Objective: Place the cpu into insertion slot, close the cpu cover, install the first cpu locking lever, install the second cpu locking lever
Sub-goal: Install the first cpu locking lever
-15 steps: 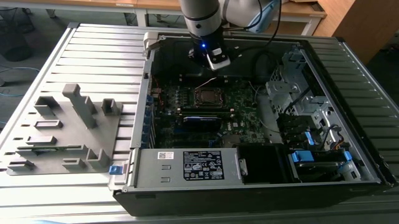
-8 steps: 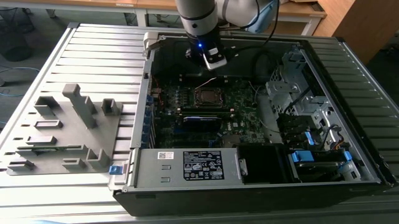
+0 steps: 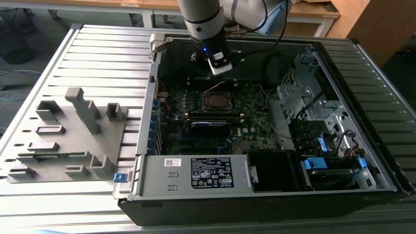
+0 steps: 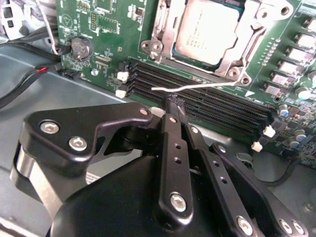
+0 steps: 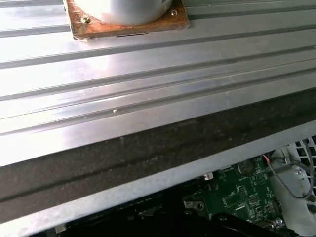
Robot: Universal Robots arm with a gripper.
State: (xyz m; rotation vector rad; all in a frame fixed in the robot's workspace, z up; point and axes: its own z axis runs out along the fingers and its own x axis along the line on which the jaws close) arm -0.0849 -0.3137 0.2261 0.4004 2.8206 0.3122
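While the arm is hanging over the open computer case (image 3: 364,122), the gripper (image 4: 174,104) is sitting clenched on nothing beside the insertion slot (image 4: 269,27), where the cpu (image 4: 210,29) is lying seated.

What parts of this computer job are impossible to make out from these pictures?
- Insertion slot, exterior view: too small to tell whether the levers are latched.
- Cpu, second wrist view: its far side is cut off by the picture edge, so the cpu cover shows only partly.
- Gripper, second wrist view: its tips sit close together, contact unclear.
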